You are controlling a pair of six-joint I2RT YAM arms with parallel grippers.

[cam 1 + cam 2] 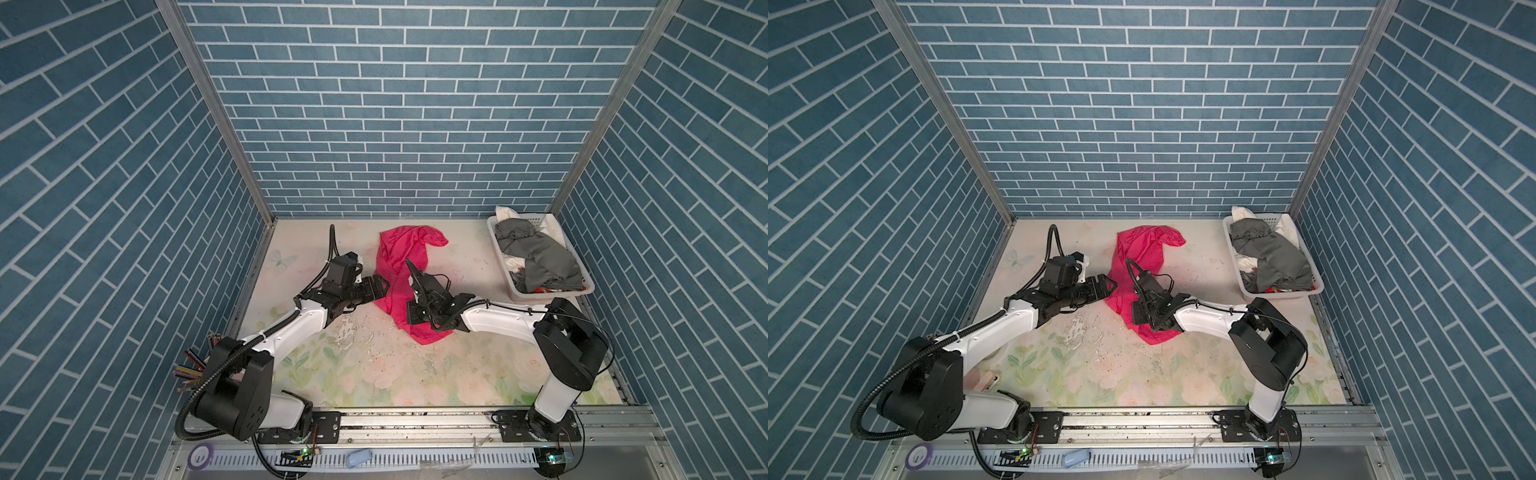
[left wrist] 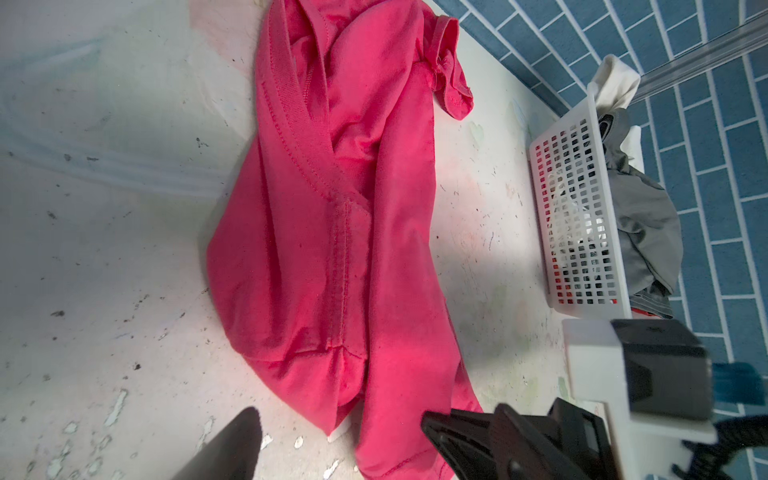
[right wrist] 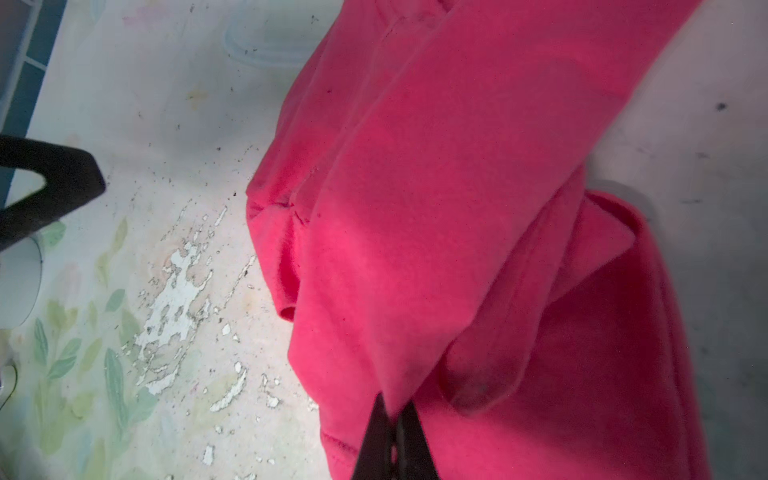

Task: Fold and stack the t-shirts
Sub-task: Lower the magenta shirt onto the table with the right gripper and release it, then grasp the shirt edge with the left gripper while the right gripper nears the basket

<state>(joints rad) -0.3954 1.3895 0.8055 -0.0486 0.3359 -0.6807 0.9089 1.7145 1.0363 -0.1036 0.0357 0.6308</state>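
**A:** Okay, jaw status on my end?
**B:** My right gripper (image 3: 395, 409) is pinched closed on a fold of the pink t-shirt (image 1: 399, 282), which is crumpled mid-table. My left gripper (image 1: 377, 288) is spread wide at the shirt's left edge.
**A:** The rest?
**B:** Grey t-shirt (image 1: 536, 253) is heaped in the basket (image 1: 552, 293), far right.

We read no text, label, brand, number or sign in any of the four views. The small circuit board with a lit indicator (image 1: 552, 459), at the lower right edge of a top view, is too small for any marking on it to be made out.
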